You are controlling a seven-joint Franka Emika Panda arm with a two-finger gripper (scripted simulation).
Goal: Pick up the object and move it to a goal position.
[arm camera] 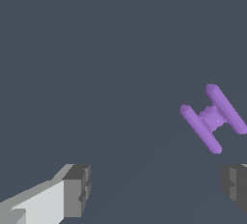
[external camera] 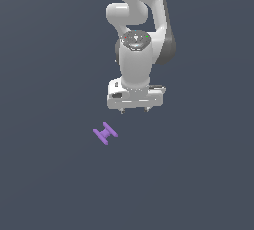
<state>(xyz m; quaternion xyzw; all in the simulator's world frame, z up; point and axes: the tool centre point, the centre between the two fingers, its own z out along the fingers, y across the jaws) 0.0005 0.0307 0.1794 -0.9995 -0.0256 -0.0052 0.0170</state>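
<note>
The object [external camera: 105, 133] is a small purple H-shaped piece lying flat on the dark grey floor, turned at a slant. In the wrist view the object [arm camera: 212, 117] shows as two parallel bars joined by a short crossbar. My gripper [external camera: 134, 109] hangs above the floor, up and toward the exterior view's right of the piece, not touching it. Only the tips of its fingers [external camera: 147, 109] poke out under the white hand. In the wrist view my gripper [arm camera: 155, 189] stands open, its two dark pads [arm camera: 77, 189] wide apart with nothing between them.
The white arm [external camera: 136, 35] rises behind the gripper to the top of the exterior view. A plain dark grey floor [external camera: 49, 174] lies all around, and no goal marker shows in either view.
</note>
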